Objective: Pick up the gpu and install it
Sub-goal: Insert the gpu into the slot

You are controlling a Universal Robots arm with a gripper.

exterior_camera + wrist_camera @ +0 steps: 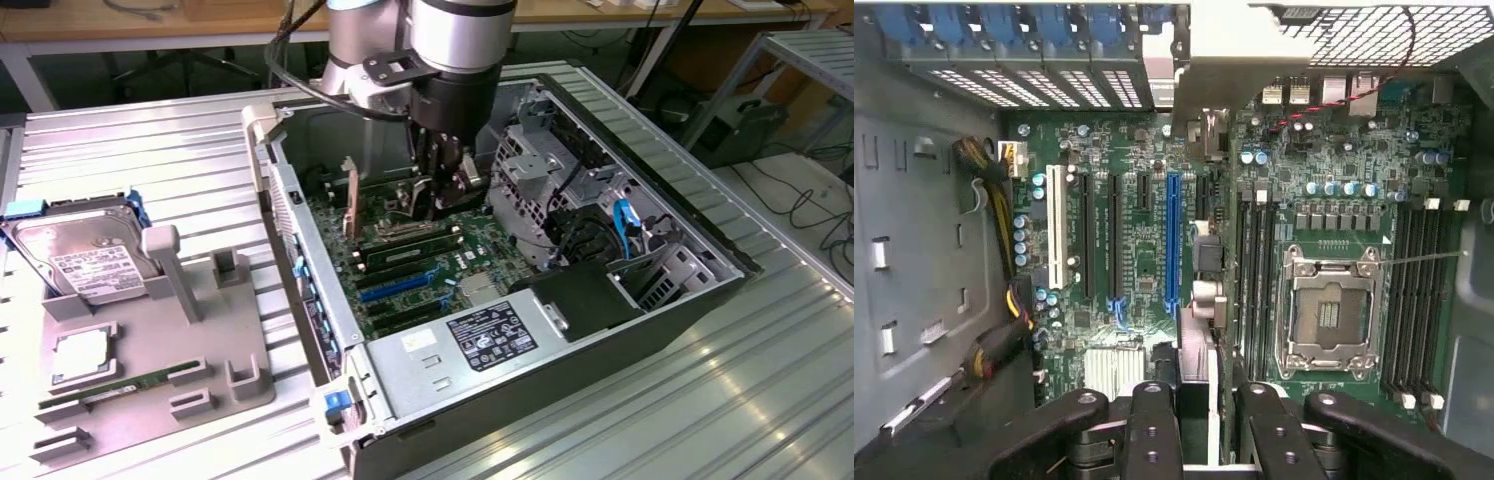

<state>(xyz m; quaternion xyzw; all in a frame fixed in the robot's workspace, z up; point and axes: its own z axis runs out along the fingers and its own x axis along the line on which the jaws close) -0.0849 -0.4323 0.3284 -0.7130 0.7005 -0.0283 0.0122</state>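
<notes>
Gripper is down inside the open pc case, fingers pinched on the gpu, which hangs edge-on just over the motherboard, right beside the long blue slot.

I see the gpu edge-on, a thin card standing upright inside the open computer case, held in the gripper. It hangs over the motherboard, just beside the long blue slot.
</notes>
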